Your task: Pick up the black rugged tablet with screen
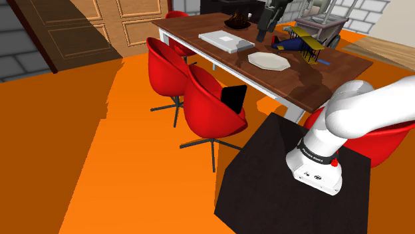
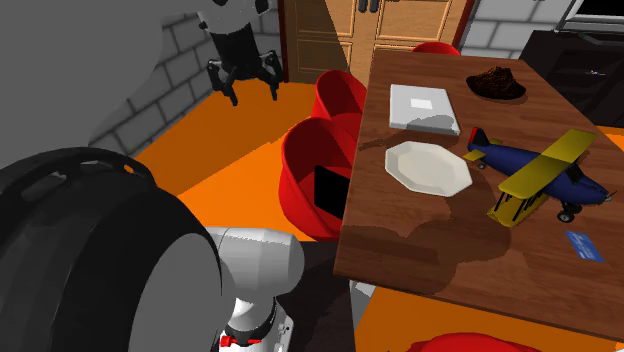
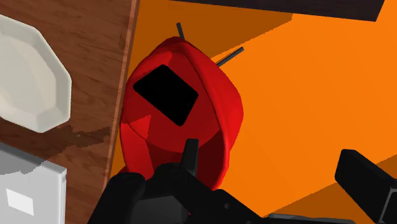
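The black tablet (image 1: 234, 98) leans in the seat of the nearer red chair (image 1: 207, 113), which is tucked against the wooden table's long edge. It appears as a flat black rectangle (image 2: 330, 189) in the second exterior view and as a tilted black square (image 3: 167, 94) in the wrist view. My gripper (image 2: 250, 90) hangs high above the chairs and orange floor, well apart from the tablet, open with nothing between its fingers (image 2: 230, 92). The dark hand (image 1: 271, 16) rises at the shoulder view's top. In the wrist view the gripper (image 3: 277, 172) is over the chair and the floor beside it.
On the brown table (image 1: 312, 83) stand a white octagonal plate (image 1: 269, 62), a flat white box (image 1: 226, 40), a blue and yellow toy plane (image 1: 299, 44) and a dark bowl (image 2: 496, 83). A second red chair (image 1: 163, 70) stands beside the first. The black stand (image 1: 266, 179) is at lower right.
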You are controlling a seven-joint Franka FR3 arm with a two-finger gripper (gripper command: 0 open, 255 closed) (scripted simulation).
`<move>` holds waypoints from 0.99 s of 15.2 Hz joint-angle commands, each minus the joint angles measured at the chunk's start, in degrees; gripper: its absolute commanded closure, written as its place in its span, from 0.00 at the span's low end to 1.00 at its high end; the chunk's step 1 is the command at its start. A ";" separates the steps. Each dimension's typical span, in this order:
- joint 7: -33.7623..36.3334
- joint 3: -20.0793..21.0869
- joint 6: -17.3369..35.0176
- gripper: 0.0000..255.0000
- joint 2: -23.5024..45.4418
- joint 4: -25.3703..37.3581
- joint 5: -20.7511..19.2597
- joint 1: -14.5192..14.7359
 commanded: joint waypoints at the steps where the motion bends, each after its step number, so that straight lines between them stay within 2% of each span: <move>1: 0.00 0.00 0.00 0.00 0.00 0.00 0.00 0.00; 8: -12.94 -6.89 10.16 0.00 8.46 -4.31 -3.59 1.23; 15: -25.62 -13.02 20.25 0.00 20.94 -4.51 -5.95 2.48</move>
